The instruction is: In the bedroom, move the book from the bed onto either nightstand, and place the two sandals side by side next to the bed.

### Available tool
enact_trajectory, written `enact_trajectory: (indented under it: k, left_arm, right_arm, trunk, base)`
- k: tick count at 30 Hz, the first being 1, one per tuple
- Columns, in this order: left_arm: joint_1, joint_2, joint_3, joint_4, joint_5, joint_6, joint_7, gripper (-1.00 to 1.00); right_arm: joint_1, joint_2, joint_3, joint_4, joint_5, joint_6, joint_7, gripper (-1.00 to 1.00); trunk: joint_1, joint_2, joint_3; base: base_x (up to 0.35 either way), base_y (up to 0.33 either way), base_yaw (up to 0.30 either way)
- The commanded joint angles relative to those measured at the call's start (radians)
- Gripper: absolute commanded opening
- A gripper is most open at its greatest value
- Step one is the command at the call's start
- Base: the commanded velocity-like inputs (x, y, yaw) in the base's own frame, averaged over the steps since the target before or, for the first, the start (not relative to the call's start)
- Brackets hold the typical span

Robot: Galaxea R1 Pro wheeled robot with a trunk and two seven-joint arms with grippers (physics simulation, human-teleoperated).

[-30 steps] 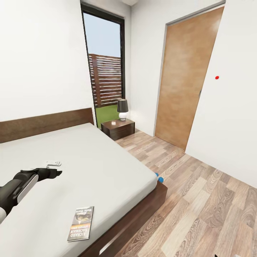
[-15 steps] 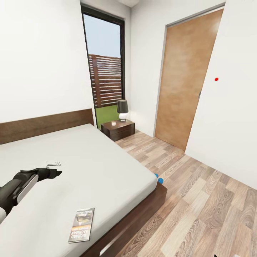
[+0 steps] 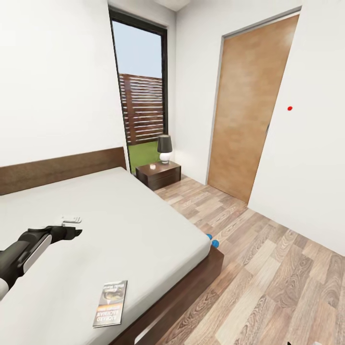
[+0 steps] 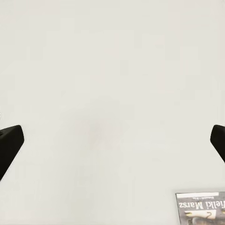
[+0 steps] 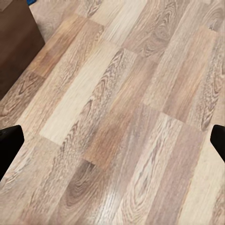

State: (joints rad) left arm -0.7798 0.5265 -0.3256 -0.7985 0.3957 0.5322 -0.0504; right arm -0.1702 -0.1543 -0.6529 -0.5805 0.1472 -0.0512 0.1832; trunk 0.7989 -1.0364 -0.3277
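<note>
The book (image 3: 110, 297) lies flat on the pale mattress near the foot corner of the bed (image 3: 143, 225); its edge (image 4: 201, 209) also shows in the left wrist view. My left gripper (image 3: 73, 233) hovers over the mattress, up the bed from the book and apart from it. Its fingertips (image 4: 9, 144) stand wide apart, so the gripper (image 4: 112, 143) is open and empty. Blue sandals (image 3: 212, 241) peek out on the floor at the bed's foot corner, mostly hidden. The nightstand (image 3: 158, 174) stands beside the headboard. My right gripper (image 5: 112, 143) is open over wood floor.
A lamp (image 3: 164, 147) and a small pale object stand on the nightstand. A small white piece by my left gripper is part of the gripper. A wooden door (image 3: 249, 110) is in the right wall, and wood-plank floor (image 3: 268, 278) runs along the bed.
The whole picture has shifted slightly, so the camera has moved a little. The left arm, the book and the sandals keep their places.
</note>
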Motion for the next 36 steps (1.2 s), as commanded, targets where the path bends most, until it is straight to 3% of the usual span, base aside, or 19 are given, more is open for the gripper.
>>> enact_trajectory:
  k: [1,22,30,36]
  left_arm:
    - [-0.001,0.001,-0.003,-0.001,0.002,0.003,0.004,1.00]
    - [0.001,-0.008,-0.009,0.036,-0.001,-0.002,0.069,1.00]
    - [0.006,-0.025,-0.011,0.158,0.003,-0.004,0.079,1.00]
    - [0.042,-0.028,-0.010,0.267,0.010,-0.007,0.077,1.00]
  right_arm:
    - [-0.001,0.001,-0.008,0.001,0.011,-0.004,0.009,1.00]
    - [-0.002,0.000,-0.008,0.000,0.009,-0.004,0.009,1.00]
    - [-0.002,0.001,-0.008,0.001,0.008,-0.004,0.009,1.00]
    - [-0.002,0.001,-0.008,0.009,0.008,-0.004,0.009,1.00]
  trunk:
    - [-0.004,0.006,0.002]
    - [-0.084,0.153,0.068]
    - [-0.115,0.209,0.093]
    - [-0.138,0.251,0.112]
  base:
    - [0.000,0.000,0.000]
    - [0.000,0.000,0.000]
    - [0.000,0.000,0.000]
    - [0.000,0.000,0.000]
